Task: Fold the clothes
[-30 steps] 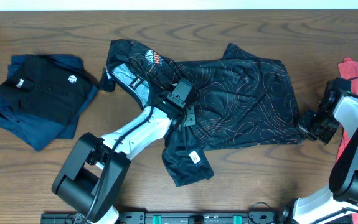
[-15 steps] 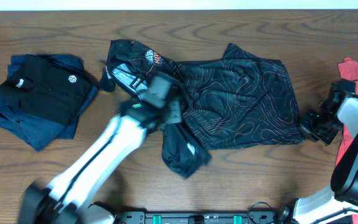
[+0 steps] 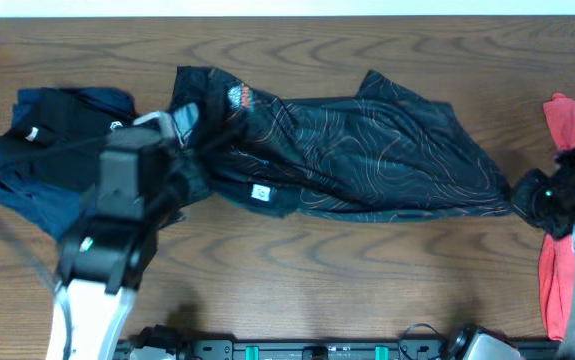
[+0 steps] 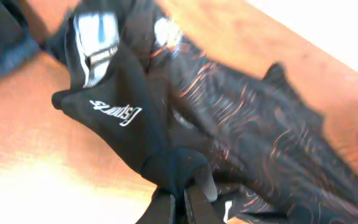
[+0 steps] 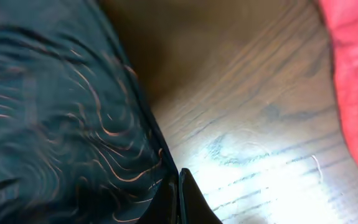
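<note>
Across the middle of the brown wooden table point(image 3: 327, 290), the black short-sleeved sports jersey with thin orange contour lines point(image 3: 377, 150) lies stretched out between the two arms. The left gripper point(image 4: 182, 196) is clamped shut on a bunched fold at its left end. The right gripper point(image 5: 179, 183) is pinched tight on the hem corner at the opposite end, near a red T-shirt point(image 3: 567, 115).

You had a black jersey point(image 3: 387, 160) with thin orange contour lines, a red shirt point(image 3: 565, 115), a brown wood-grain worktop point(image 3: 317, 275).
</note>
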Action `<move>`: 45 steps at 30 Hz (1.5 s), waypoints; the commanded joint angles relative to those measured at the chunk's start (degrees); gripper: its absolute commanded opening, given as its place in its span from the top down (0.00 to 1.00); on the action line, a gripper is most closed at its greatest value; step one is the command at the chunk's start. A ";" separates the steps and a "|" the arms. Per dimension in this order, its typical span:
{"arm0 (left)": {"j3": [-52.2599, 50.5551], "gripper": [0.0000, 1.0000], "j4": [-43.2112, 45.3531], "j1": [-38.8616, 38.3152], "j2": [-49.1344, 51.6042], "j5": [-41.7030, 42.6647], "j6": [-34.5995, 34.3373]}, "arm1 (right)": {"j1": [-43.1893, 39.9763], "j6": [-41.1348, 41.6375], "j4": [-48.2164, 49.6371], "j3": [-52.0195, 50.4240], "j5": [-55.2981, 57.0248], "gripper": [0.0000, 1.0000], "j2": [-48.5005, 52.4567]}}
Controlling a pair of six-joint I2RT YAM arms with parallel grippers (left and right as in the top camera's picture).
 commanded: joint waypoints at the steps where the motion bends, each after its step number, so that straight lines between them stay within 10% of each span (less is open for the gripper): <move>1: 2.47 0.94 -0.22 2.49 -5.77 2.69 2.36 | -0.31 -1.40 -0.70 2.23 -0.42 0.99 -7.34; 20: 13.35 0.94 -2.49 5.55 -14.78 2.93 2.45 | -0.31 -0.39 -3.28 22.86 8.85 0.99 -19.19; 32: 13.60 0.94 2.01 5.55 1.29 9.07 3.32 | 0.22 -2.19 3.67 23.15 1.84 0.99 -7.50; 45: 19.06 0.94 44.09 6.99 32.30 2.91 7.72 | 4.79 8.11 43.36 23.74 -0.35 0.99 17.33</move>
